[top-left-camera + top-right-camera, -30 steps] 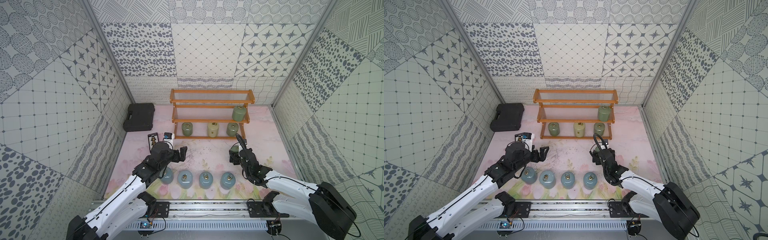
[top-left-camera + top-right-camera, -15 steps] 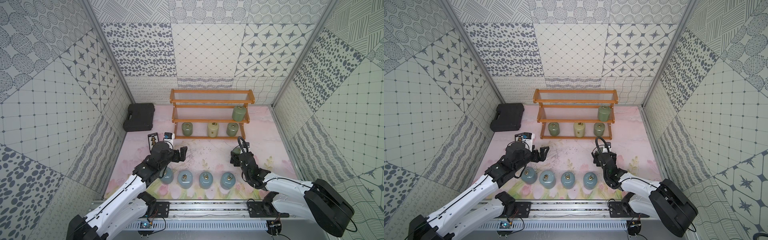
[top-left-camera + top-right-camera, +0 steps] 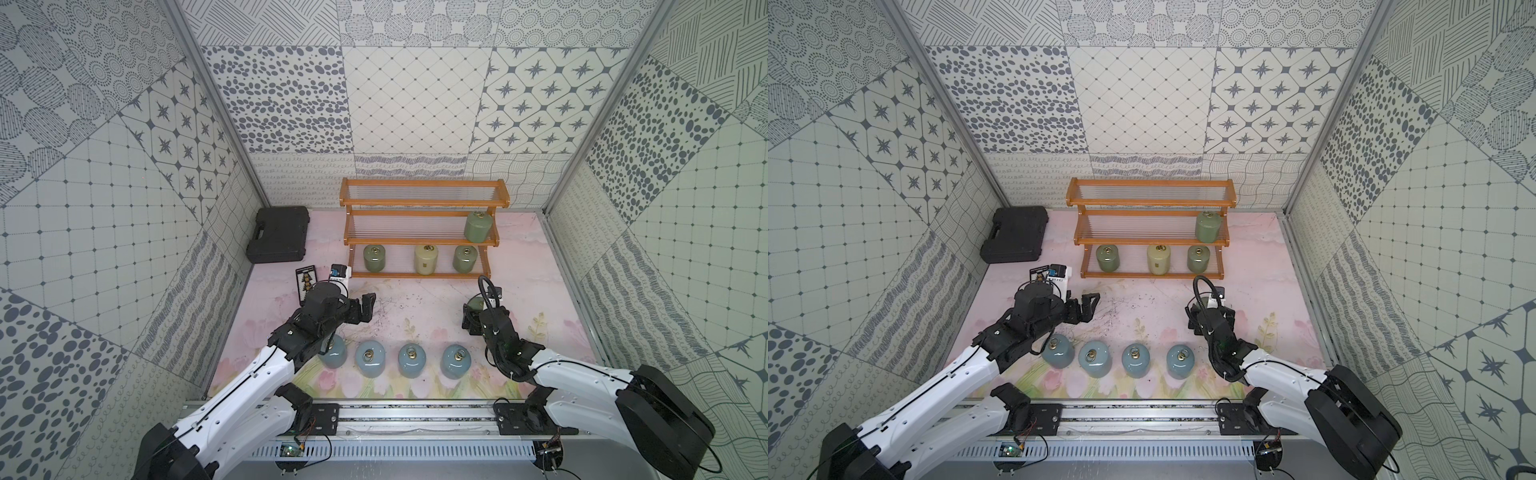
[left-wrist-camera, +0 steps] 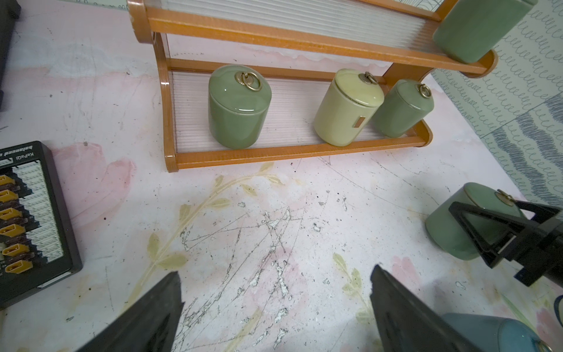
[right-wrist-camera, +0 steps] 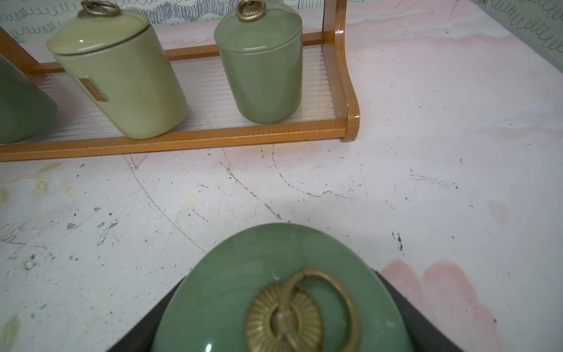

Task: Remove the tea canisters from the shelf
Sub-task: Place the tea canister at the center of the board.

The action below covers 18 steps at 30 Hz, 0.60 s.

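Green canister (image 5: 243, 292): is standing between right gripper (image 3: 478, 309) jaws, right of centre in a top view; whether clamped, cannot tell.
Left gripper (image 4: 275, 271): is hanging wide open.

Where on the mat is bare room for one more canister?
Free: the pink mat between the orange-brown wooden shelf and the row of four light blue ceramic canisters; also the strip right of the right gripper. Crowded: that row, and near the black plastic case.

Right arm (image 3: 512, 350): you will find it drawn slightly back toward the front rail (image 3: 415, 412), wrist lower.
Sage green canister (image 3: 474, 301): moved with the right gripper (image 3: 473, 312), now down at the mat (image 3: 415, 307).
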Motion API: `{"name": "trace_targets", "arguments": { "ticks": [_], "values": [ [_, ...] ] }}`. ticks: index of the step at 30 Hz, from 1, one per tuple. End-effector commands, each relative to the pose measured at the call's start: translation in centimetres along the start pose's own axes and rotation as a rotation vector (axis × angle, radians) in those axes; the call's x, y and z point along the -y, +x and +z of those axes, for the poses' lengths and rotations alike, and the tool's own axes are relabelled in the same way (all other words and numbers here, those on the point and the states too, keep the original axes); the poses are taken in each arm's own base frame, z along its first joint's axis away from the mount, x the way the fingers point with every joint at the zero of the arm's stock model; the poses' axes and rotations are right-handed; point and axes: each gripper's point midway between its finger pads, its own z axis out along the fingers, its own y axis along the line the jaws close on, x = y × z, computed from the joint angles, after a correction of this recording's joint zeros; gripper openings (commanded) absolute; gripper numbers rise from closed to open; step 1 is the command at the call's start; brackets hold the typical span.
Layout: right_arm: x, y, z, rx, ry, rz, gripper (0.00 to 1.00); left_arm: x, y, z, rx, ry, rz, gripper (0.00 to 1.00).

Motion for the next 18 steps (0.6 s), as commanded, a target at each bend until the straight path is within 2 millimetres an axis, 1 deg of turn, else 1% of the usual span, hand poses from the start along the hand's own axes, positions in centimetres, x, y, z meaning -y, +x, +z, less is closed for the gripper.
{"name": "trace_targets", "arguments": {
  "ticks": [1,10,18],
  "values": [
    [-0.6,-2.4,-0.5,0.088,-0.023,0.07,0.89,0.2,-0.8,-0.3,0.021,0.006,0.019,1.0],
    [-0.6,-2.1,-0.7,0.079,-0.032,0.08,0.92,0.0,-0.7,-0.8,0.027,-0.002,0.017,1.0],
    [-1.2,-3.3,-1.5,0.034,-0.047,0.085,0.95,-0.2,-0.6,-1.0,0.03,-0.011,0.017,1.0]
  ]
}}
